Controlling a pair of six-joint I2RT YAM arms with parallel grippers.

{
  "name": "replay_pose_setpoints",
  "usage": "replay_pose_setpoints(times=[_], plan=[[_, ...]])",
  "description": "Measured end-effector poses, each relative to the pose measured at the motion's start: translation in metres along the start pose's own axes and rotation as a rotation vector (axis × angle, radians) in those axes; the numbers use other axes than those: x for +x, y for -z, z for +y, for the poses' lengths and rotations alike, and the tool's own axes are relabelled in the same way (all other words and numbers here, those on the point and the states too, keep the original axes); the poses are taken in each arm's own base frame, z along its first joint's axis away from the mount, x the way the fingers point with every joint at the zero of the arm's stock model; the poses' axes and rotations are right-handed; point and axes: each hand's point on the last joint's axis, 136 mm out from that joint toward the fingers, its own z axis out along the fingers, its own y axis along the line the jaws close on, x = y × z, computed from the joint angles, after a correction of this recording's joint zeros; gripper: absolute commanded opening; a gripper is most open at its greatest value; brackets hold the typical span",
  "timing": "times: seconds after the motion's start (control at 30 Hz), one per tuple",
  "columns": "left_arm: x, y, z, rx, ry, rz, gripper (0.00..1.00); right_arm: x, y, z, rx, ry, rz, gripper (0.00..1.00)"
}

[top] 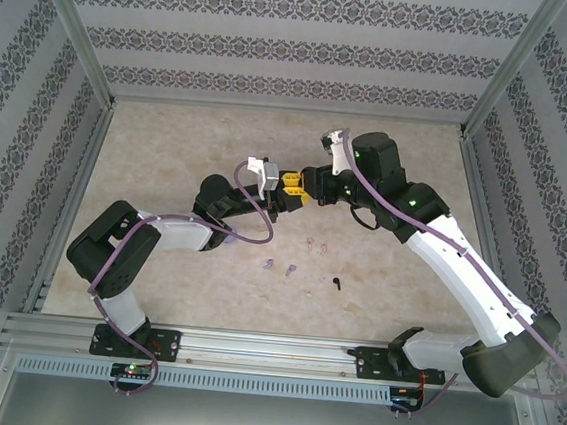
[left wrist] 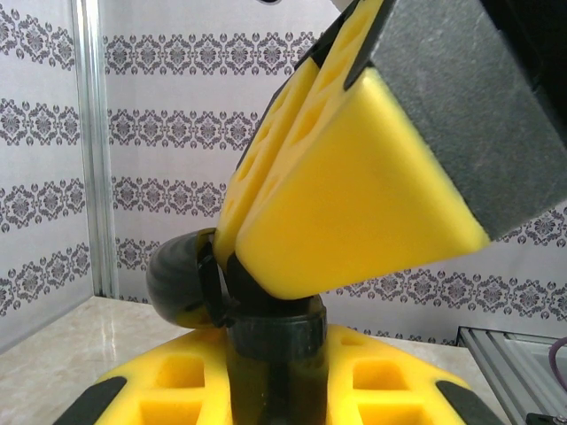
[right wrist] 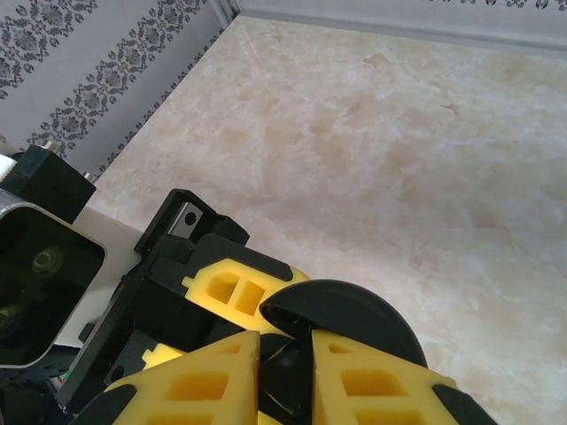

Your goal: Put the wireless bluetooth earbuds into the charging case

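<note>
Overhead; both wrist views near case (right wrist: pixel 354 310)

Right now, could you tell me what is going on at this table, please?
Both arms meet mid-table at a black charging case. The left gripper holds it clamped, lid open; the right gripper sits nearly closed at the lid. On the table lie pink earbuds, purple earbuds and a black earbud, not yet inserted.

1. Charging case (left wrist: pixel 177 283): black and round, held aloft, its domed lid (right wrist: pixel 345 310) swung open.
2. Pale pink earbuds (top: pixel 311 241): tiny pair lying side by side, at 5 o'clock from the case.
3. Purple earbuds (top: pixel 291 270): pair slightly apart, at 6 o'clock.
4. Black earbud (top: pixel 337 281): one, farther out at 5 o'clock.
</note>
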Motion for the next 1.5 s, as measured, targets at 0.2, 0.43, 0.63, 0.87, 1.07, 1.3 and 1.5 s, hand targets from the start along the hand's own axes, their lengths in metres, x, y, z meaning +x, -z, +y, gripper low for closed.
replay_pose_setpoints(times=[0.2, 0.43, 0.63, 0.87, 1.07, 1.3, 1.5], plan=[[-0.001, 0.0, 0.001, -0.009, -0.001, -0.004, 0.0, -0.003, 0.003, 0.0, 0.008, 0.004, -0.014, 0.18], [-0.001, -0.001, 0.001, -0.011, -0.001, -0.005, 0.0, -0.016, 0.02, 0.001, 0.029, 0.026, -0.075, 0.18], [-0.001, -0.002, -0.001, -0.007, 0.0, -0.005, 0.0, -0.025, 0.032, -0.003, 0.053, 0.028, -0.115, 0.18], [-0.003, -0.003, 0.0, -0.006, -0.003, -0.009, 0.0, -0.026, 0.035, -0.003, 0.053, 0.029, -0.123, 0.18], [-0.006, -0.004, 0.0, -0.005, -0.007, -0.014, 0.0, -0.027, 0.034, -0.003, 0.051, 0.03, -0.13, 0.17], [-0.007, -0.005, 0.001, -0.005, -0.009, -0.016, 0.0, -0.022, 0.026, -0.005, 0.049, 0.024, -0.117, 0.17], [-0.007, -0.005, 0.002, -0.011, -0.009, -0.018, 0.0, -0.013, 0.02, -0.008, 0.046, 0.012, -0.096, 0.17]])
